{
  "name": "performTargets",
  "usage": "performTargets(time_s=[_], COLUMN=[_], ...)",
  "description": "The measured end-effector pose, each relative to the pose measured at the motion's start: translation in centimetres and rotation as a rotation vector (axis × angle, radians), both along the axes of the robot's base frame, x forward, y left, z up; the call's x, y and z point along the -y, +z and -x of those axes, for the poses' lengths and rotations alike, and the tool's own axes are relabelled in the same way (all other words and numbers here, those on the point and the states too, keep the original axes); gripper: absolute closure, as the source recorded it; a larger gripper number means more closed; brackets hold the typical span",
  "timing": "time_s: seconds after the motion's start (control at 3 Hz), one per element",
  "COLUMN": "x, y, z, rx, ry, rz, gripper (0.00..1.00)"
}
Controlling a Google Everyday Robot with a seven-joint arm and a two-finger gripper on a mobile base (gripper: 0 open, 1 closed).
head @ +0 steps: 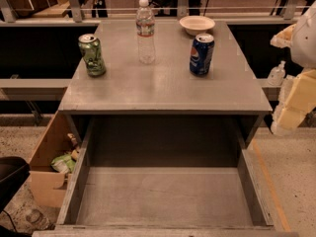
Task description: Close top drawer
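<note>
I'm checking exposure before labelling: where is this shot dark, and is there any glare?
Camera view: the top drawer is open, its rear in deep shadow under the tabletop, which carries a soft sheen; the hand at the right edge is brightly lit.

A green can (92, 55) is standing on the left of the grey tabletop (163, 90). A clear water bottle (145, 31) is standing farther back near the middle. A white bowl (197, 24) is sitting at the far right, with a blue can (201, 54) standing just nearer. A cardboard box (49, 167) is resting on the floor at the left.
</note>
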State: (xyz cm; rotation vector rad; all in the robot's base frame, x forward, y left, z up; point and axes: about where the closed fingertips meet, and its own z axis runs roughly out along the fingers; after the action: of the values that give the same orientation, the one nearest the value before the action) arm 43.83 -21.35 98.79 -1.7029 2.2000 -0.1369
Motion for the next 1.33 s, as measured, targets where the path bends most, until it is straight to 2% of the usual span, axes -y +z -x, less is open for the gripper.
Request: performTargets(time_s=[0.33, 0.67, 1.0, 1.33], x=[0.0, 0.9, 2.9, 5.6], y=[0.0, -0.9, -2.1, -6.1], z=[0.0, 1.1, 4.1, 9.3], rx=[0.0, 0.023, 0.071, 0.05], ry=[0.0, -0.035, -0.07, -0.158], rz=[0.0, -0.048, -0.074, -0.125], gripper=[0.0, 0.0, 0.0, 0.01])
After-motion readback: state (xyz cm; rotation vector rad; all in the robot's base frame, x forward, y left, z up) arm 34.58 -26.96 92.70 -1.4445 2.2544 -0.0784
